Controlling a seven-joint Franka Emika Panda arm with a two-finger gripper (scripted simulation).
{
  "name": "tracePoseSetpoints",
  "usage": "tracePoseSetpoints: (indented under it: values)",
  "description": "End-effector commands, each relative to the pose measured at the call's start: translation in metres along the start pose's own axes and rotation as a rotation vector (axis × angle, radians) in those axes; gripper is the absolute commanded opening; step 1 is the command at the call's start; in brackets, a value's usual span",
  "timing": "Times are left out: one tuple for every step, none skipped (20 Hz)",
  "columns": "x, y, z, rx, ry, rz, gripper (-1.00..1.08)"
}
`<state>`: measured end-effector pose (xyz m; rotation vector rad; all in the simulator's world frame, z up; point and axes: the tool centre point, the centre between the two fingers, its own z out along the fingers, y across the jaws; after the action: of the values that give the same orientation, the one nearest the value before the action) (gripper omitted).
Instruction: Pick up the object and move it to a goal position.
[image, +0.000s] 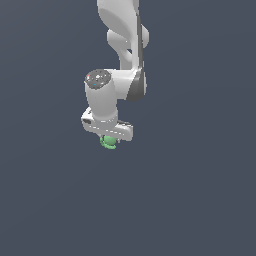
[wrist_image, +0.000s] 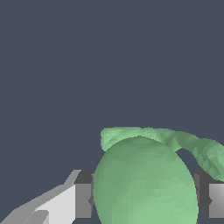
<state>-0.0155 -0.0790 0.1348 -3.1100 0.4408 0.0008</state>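
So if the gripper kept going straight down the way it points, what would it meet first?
The green ball-like object already sits between the gripper's fingers, so it leads. Beyond it, only plain dark background shows; the way looks free, though depth is unclear.

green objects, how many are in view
1: the green object sits between the fingers of the claw, under the arm. Nothing else green shows in either view.
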Motion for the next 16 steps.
tracePoseSetpoints:
  values:
    - [0.001, 0.003, -0.028, 0.000, 0.001, 0.000, -1.00]
    - [0.002, 0.004, -0.039, 0.000, 0.001, 0.000, -1.00]
    - [0.003, 0.005, -0.051, 0.000, 0.001, 0.000, -1.00]
    - [0.004, 0.006, -0.063, 0.000, 0.001, 0.000, -1.00]
    - [0.004, 0.007, -0.075, 0.000, 0.001, 0.000, -1.00]
    - [0.005, 0.008, -0.086, 0.000, 0.001, 0.000, -1.00]
    - [0.006, 0.009, -0.098, -0.001, 0.001, 0.001, -1.00]
    - [0.007, 0.011, -0.109, -0.001, 0.001, 0.001, -1.00]
    - [0.008, 0.012, -0.120, -0.001, 0.001, 0.001, -1.00]
    - [0.008, 0.013, -0.131, -0.001, 0.001, 0.001, -1.00]
    - [0.009, 0.014, -0.142, -0.001, 0.001, 0.001, -1.00]
    - [0.010, 0.015, -0.153, -0.001, 0.001, 0.001, -1.00]
    - [0.011, 0.016, -0.164, -0.001, 0.001, 0.001, -1.00]
    - [0.012, 0.017, -0.175, -0.001, 0.001, 0.001, -1.00]
    - [0.013, 0.017, -0.185, -0.001, 0.001, 0.001, -1.00]
    - [0.013, 0.018, -0.196, -0.001, 0.001, 0.001, -1.00]
